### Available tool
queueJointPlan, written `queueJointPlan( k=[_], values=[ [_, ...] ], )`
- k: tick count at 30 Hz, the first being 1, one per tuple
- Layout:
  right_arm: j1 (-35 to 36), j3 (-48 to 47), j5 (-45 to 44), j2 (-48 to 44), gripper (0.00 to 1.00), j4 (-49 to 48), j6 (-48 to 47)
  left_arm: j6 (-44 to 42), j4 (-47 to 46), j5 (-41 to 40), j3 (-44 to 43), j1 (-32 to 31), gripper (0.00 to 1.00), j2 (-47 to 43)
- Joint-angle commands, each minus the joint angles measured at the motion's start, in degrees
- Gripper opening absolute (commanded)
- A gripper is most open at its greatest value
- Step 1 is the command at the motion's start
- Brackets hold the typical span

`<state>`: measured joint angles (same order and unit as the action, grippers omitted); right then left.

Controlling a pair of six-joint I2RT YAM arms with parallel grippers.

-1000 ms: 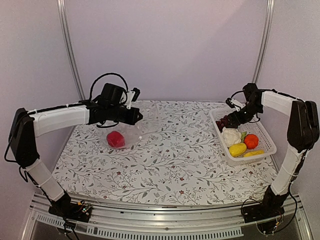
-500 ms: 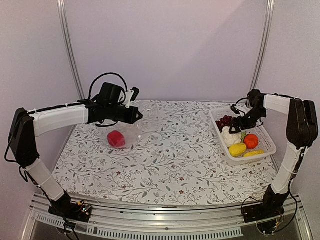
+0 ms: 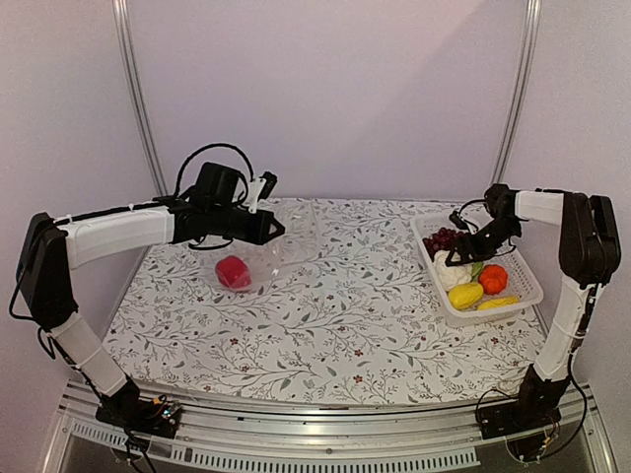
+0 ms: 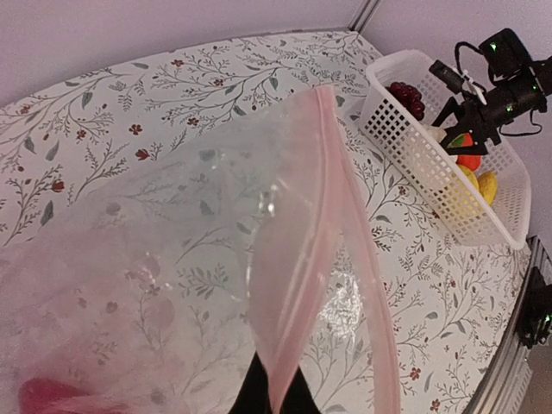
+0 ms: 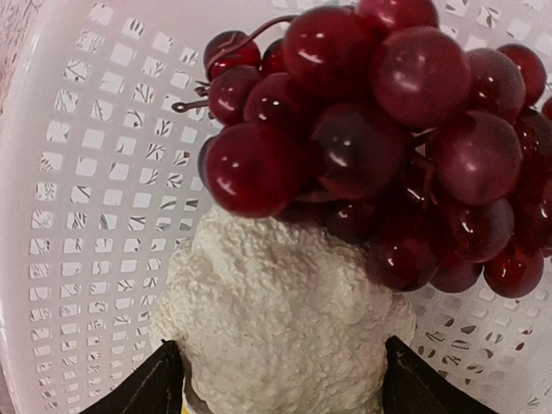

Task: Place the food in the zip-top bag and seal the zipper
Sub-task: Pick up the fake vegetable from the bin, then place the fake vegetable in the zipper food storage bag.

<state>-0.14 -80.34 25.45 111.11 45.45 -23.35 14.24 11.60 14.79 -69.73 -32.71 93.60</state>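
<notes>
The zip-top bag (image 3: 286, 241) lies at the back left with a red pepper (image 3: 233, 272) inside it. My left gripper (image 3: 276, 229) is shut on the bag's mouth edge. In the left wrist view the pink zipper (image 4: 345, 198) runs up from my left gripper (image 4: 274, 392), and the mouth gapes. My right gripper (image 3: 458, 258) is down in the white basket (image 3: 493, 313). Its fingers (image 5: 147, 388) are on both sides of the white cauliflower (image 5: 276, 319), which the dark red grapes (image 5: 371, 129) lean against.
Inside the basket also lie an orange round piece (image 3: 493, 279), a yellow lemon-like piece (image 3: 465, 295) and a banana (image 3: 500, 303). The basket wall (image 5: 78, 172) stands close on the left of my right gripper. A floral cloth (image 3: 335, 315) covers the table.
My right gripper has dropped from above the grapes into the basket and is closing around the cauliflower. The left arm has held still with the bag.
</notes>
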Motion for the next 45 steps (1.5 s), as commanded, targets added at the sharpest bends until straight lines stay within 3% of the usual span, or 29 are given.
queueJointPlan(
  k=[1, 9, 21, 25, 35, 45],
  values=[
    [0.6, 2.1, 0.0, 0.1, 0.67, 1.5, 1.0, -1.4, -0.7, 3.1, -0.2, 0.8, 0.00, -0.8],
    [0.6, 5.0, -6.1, -16.0, 0.56, -1.0, 2.2, -1.0, 0.6, 3.9, -2.2, -0.5, 0.00, 0.5],
    [0.5, 1.6, 2.8, -26.4, 0.49, 0.5, 2.1, 2.3, 5.7, -3.1, -12.6, -4.9, 0.00, 7.7],
    [2.1, -2.2, 9.2, -27.5, 0.48, 0.5, 3.0, 6.0, 4.6, -3.1, -16.0, -6.1, 0.00, 11.4],
    [15.6, -10.4, 11.4, -26.6, 0.50, -2.9, 2.9, 11.0, 4.6, -1.4, -24.7, -8.3, 0.00, 18.6],
    [24.5, -17.0, 26.8, -18.4, 0.50, -9.5, 8.6, 12.2, 5.5, -0.8, -29.7, -10.9, 0.00, 19.9]
  ],
)
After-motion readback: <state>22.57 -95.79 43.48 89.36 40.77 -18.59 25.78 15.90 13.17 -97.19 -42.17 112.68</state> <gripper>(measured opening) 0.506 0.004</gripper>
